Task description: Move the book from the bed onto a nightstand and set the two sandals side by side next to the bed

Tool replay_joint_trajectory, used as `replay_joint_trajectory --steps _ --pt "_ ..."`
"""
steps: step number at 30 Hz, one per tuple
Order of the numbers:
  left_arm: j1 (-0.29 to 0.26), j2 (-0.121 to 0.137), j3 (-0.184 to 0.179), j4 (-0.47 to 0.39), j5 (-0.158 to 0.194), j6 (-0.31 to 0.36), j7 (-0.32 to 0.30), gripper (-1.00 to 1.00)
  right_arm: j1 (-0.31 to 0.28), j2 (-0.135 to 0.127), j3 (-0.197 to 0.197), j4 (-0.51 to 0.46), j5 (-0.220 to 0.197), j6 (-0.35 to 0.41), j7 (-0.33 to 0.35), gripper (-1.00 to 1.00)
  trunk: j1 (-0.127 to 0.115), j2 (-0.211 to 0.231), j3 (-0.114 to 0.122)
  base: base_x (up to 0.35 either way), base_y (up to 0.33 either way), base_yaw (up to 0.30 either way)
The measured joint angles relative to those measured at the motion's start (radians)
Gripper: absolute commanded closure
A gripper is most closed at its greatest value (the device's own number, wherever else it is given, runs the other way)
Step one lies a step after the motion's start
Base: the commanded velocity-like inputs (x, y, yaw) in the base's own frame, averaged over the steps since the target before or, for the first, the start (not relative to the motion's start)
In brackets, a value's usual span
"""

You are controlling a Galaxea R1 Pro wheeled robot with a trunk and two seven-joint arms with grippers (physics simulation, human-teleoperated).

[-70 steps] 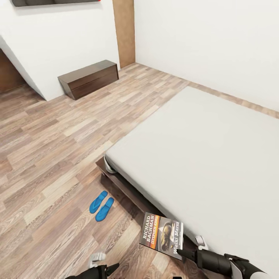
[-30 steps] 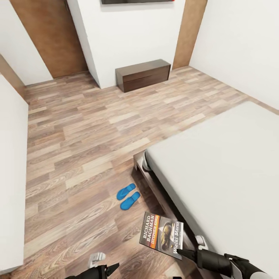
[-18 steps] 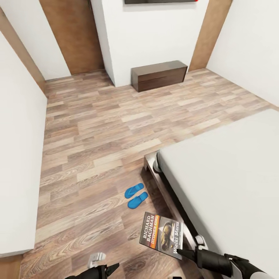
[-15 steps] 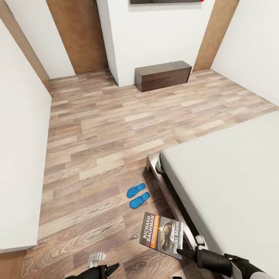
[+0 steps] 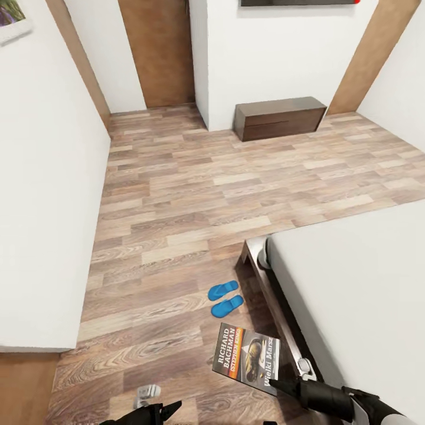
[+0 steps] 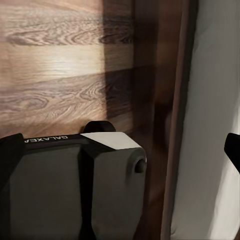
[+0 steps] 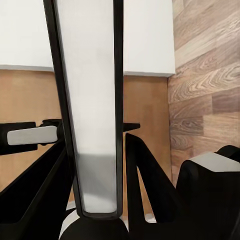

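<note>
blue sandals (image 5: pixel 225 298) lie side by side on the plank floor (image 5: pixel 177 195), just off the corner of the bed (image 5: pixel 354 283), so that half of the task looks settled as things lie. my job now is the book (image 5: pixel 246 358). my right gripper (image 5: pixel 273 385) pinches it by its lower corner, cover facing up toward my head, out over the floor beside the bed frame. in the right wrist view the book (image 7: pixel 89 100) shows edge-on as a pale strip between my dark fingers (image 7: pixel 142 170), which press against it from both sides; i judge a corner pinch like this leaves the rest of the cover free to lay flat on a tabletop, though a thin paperback may sag or swing from it.

my left gripper (image 5: pixel 154 410) rides low by my base with nothing in it that i can see; whether its fingers are spread or together i cannot tell. its wrist view looks along the frame (image 6: pixel 167 115) and the mattress edge (image 6: pixel 210 125), but that arm hangs over the open floor, out of the way.

ahead against the far wall stands a long dark dresser (image 5: pixel 279 118), which is not where the book belongs. no nightstand shows from here, so i judge i am between places, book in hand.
</note>
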Motion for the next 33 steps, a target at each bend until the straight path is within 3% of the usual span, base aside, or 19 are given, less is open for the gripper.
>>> replay_joint_trajectory --steps 33 --pt "0.000 0.000 0.000 0.000 0.000 0.000 0.000 -1.00 0.000 -0.001 -0.001 0.000 0.000 0.000 -0.003 1.00 0.000 0.000 0.000 0.000 0.000 0.285"
